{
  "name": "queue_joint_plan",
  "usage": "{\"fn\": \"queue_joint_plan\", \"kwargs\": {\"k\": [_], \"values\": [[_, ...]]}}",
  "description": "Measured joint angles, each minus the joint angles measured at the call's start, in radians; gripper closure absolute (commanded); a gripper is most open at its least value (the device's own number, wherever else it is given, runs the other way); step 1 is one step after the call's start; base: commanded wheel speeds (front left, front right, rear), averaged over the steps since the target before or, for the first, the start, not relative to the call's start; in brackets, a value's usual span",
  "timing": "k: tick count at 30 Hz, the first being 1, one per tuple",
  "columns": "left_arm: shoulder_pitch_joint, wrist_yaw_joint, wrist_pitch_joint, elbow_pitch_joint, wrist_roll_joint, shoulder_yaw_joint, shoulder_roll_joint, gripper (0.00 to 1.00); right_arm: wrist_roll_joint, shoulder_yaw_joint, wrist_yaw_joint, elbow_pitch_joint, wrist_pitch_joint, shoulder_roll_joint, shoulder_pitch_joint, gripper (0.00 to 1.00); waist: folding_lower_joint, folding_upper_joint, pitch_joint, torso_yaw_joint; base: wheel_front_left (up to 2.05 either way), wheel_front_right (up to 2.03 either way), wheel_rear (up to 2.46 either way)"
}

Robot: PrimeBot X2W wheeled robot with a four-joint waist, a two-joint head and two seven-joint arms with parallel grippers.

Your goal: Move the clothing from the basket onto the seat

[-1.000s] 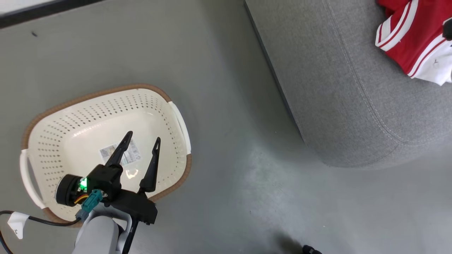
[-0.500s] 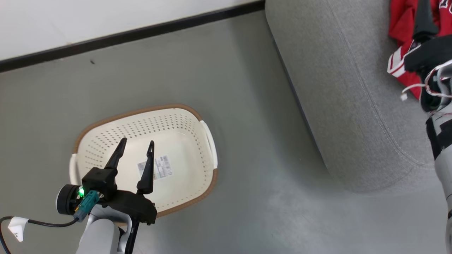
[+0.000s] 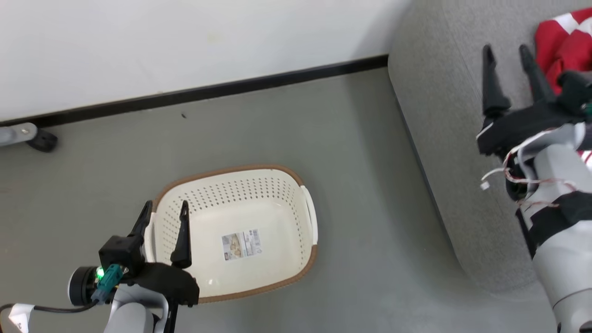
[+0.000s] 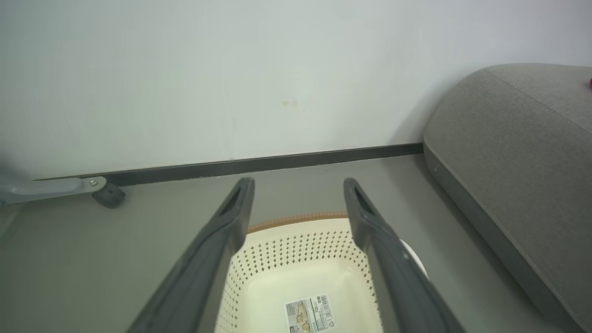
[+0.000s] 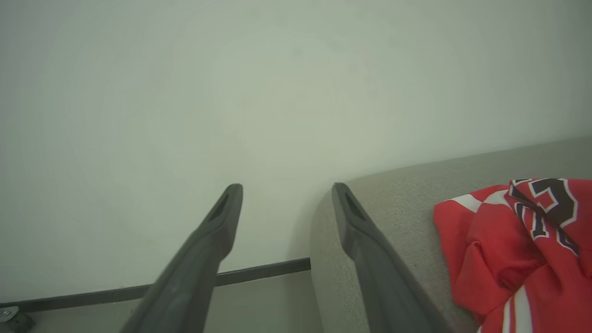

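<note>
The cream perforated basket [image 3: 277, 194] with a brown rim stands on the floor, with just a label sticker [image 3: 241, 244] on its bottom; the left wrist view looks down into the basket [image 4: 300, 249]. My left gripper [image 3: 165, 209] hangs open over the basket's left rim, nothing between its fingers. The red clothing [image 3: 562, 46] with white trim lies bunched on the grey seat [image 3: 444, 101] at the far right. My right gripper [image 3: 506, 50] is open above the seat, just left of the clothing [image 5: 518, 245], holding nothing.
A white wall with a black baseboard [image 3: 208, 92] runs behind the basket. A grey wheeled leg with a black caster [image 3: 41, 139] sits on the floor at the left. Grey floor [image 3: 360, 185] separates the basket from the seat.
The head camera has tilted up, bringing wall and baseboard into view. My right arm has come into view above the seat. My left gripper now sits nearer the basket's left rim.
</note>
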Motion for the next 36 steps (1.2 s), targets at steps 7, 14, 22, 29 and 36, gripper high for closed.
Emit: {"fn": "queue_joint_plan", "kwargs": {"k": [7, 14, 22, 29, 36], "values": [[0.039, 0.023, 0.0, 0.006, -0.001, 0.037, -0.004, 0.0, 0.022, 0.087, 0.0, -0.065, 0.0, 0.021, 0.086, 0.0, 0.0, 0.0, -0.067, 0.043, 0.0, 0.0, 0.0], [0.075, 0.033, 0.0, 0.007, -0.001, 0.062, -0.004, 0.0, 0.067, 0.14, 0.0, -0.114, 0.0, 0.037, 0.163, 0.0, 0.0, 0.0, -0.123, 0.075, 0.0, 0.0, 0.0], [0.102, 0.05, 0.0, 0.002, 0.002, 0.082, -0.014, 0.0, 0.083, 0.175, 0.0, -0.162, 0.0, 0.042, 0.265, 0.0, 0.0, 0.0, -0.173, 0.1, 0.0, 0.0, 0.0], [0.146, 0.071, 0.0, -0.013, 0.004, 0.114, -0.014, 0.0, 0.099, 0.193, 0.0, -0.218, 0.0, 0.056, 0.344, 0.0, 0.0, 0.0, -0.2, 0.114, 0.0, 0.0, 0.0], [0.156, 0.081, 0.0, -0.017, 0.02, 0.114, -0.019, 0.0, 0.115, 0.165, 0.0, -0.264, 0.0, 0.057, 0.437, 0.0, 0.0001, 0.0, -0.212, 0.135, 0.0, 0.0, 0.0]]}}
